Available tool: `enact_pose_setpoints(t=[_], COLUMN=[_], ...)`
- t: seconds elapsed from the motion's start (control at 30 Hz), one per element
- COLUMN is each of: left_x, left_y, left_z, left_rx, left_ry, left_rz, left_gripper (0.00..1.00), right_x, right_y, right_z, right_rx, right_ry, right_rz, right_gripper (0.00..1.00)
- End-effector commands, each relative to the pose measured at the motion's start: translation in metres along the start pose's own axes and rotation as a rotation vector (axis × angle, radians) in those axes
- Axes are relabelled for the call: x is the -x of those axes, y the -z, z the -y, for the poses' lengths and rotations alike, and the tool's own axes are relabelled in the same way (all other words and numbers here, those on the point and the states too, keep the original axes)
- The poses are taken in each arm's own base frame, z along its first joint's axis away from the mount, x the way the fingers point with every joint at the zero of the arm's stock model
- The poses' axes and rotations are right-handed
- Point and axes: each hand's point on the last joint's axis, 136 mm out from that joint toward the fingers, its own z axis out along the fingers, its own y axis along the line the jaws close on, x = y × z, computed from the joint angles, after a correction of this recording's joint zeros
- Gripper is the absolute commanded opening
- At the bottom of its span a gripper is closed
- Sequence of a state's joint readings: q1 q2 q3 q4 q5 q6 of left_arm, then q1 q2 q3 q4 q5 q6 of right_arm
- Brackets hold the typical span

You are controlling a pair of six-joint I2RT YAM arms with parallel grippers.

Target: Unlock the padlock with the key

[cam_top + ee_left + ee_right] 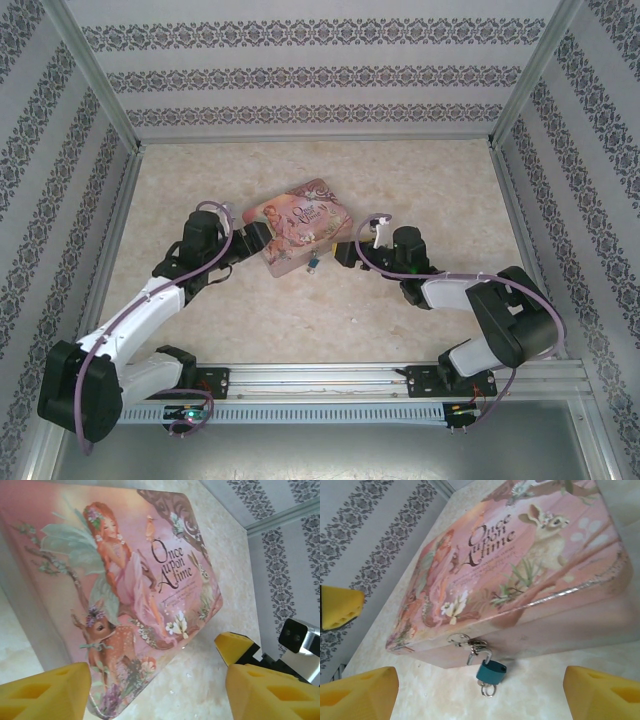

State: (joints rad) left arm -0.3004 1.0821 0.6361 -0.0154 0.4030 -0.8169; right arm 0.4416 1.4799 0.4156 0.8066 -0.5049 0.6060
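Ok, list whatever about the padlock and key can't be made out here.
- Key: in the right wrist view a small silver ring shows just below the tiny teal-blue padlock; too small to tell if a key is attached.
- Locked or not: too small there.
- Top external view: the padlock is a speck beside the pink illustrated tin box.
- Left wrist view: the tin's lid faces the camera, hiding its clasp side.
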Motion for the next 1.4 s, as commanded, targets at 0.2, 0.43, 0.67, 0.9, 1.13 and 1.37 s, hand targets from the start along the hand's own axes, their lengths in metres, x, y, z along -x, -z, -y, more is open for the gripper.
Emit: enact_pose_setpoints(t=[0.2, 0.43, 0.67, 0.9, 1.13, 1.37], left_x=[0.003, 0.002, -0.008, -0.016, -0.023, -0.024], left_y=[-0.02, -0.054, -0.08, -0.091, -0.096, -0.099], left_z=[0.054, 0.061, 0.044, 0.027, 0.017, 0.015], left_rx=[-0.126, -0.144, -0.104, -0.056, -0.034, -0.028], left_ry=[-0.055, -0.066, -0.053, -0.051, -0.039, -0.035], left_rz=[-0.084, -0.153, -0.209, -0.245, -0.266, -0.272], left_gripper=[0.66, 0.64, 0.63, 0.62, 0.62, 0.62], right_x=[-0.01, -0.023, -0.037, -0.042, -0.042, -0.041], right_y=[-0.016, -0.034, -0.049, -0.06, -0.07, -0.076], right_z=[-0.019, -0.02, -0.019, -0.018, -0.016, -0.023], right_rx=[0.083, 0.097, 0.11, 0.134, 0.156, 0.214], right_ry=[0.031, 0.032, 0.04, 0.041, 0.036, 0.03], right_rz=[-0.019, -0.058, -0.096, -0.114, -0.115, -0.118], right_gripper=[0.8, 0.77, 0.73, 0.72, 0.72, 0.69])
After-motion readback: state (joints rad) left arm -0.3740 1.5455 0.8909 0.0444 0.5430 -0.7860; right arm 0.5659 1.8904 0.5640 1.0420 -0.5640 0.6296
